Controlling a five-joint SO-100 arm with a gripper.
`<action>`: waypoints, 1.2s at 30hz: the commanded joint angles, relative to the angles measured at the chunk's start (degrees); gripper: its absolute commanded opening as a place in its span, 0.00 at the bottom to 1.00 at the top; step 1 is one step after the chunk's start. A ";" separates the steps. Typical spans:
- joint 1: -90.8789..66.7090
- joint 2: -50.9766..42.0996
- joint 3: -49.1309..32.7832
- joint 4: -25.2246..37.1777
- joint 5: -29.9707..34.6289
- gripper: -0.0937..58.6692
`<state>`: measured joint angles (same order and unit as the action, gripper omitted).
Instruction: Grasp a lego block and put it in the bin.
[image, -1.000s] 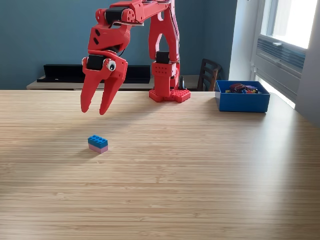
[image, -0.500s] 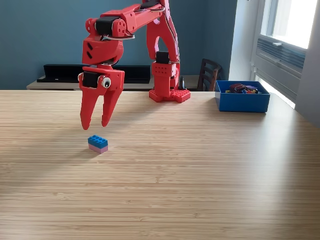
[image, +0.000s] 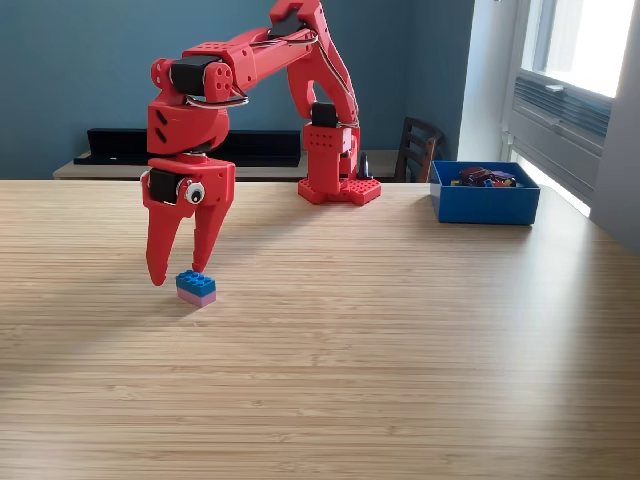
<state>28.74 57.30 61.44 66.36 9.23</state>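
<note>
A lego block (image: 196, 287), blue on top and pink below, lies on the wooden table toward the exterior view's left. My red gripper (image: 178, 274) hangs point-down right over it, open, with one fingertip just left of the block and the other at its back edge; nothing is held. The bin (image: 486, 201), a shallow blue box with several small blocks inside, stands at the table's far right.
The arm's red base (image: 338, 190) is fixed at the table's far edge near the middle. A dark chair (image: 416, 148) stands behind the table, and a long black tray (image: 120, 147) rests on a shelf at the back left.
The gripper has come down and slightly left, from well above the table to just over the lego block, and turned to point more nearly straight down. The block has not moved.
</note>
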 joint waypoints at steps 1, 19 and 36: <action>0.09 -1.32 -8.00 2.37 0.44 0.34; 0.26 -5.27 -13.36 6.15 4.13 0.00; -7.21 2.90 1.49 17.31 1.41 0.00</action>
<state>24.87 52.73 58.71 82.44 11.43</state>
